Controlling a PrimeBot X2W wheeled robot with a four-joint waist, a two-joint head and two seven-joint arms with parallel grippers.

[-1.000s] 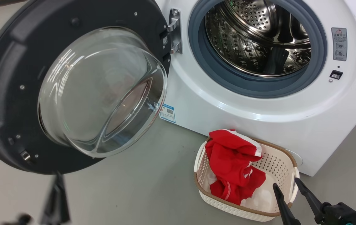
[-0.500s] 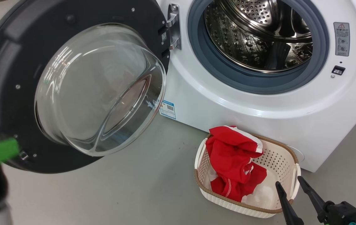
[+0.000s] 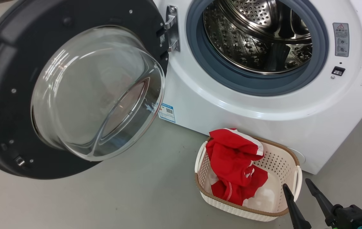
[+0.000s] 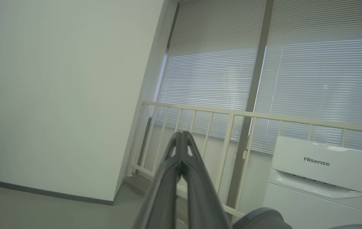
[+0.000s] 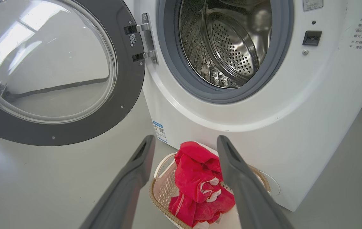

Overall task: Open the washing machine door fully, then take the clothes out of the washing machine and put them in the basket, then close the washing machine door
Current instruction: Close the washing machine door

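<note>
The washing machine (image 3: 263, 114) (image 5: 295, 111) stands with its steel drum (image 3: 257, 35) bare. The washing machine door (image 3: 69, 89) (image 5: 50, 63) hangs swung wide to the left, glass bowl facing me. On the floor before the machine sits the basket (image 3: 282, 165) (image 5: 165, 187), with the red clothes (image 3: 235, 165) (image 5: 197, 184) heaped inside and draped over its back rim. My right gripper (image 3: 297, 184) (image 5: 184, 143) is open and empty, hovering by the basket's right end. My left gripper (image 4: 181, 136) is shut on nothing, raised and pointing at a window wall.
Grey floor (image 3: 120, 197) spreads left of the basket and below the door. In the left wrist view a cream railing (image 4: 219, 121) runs before blinds, and the white top panel of the machine (image 4: 321, 165) is at the lower right.
The left arm, at the lower left a second ago and a green blur at the left edge half a second ago, has left the head view. The camera shifted slightly. The right gripper stays put.
</note>
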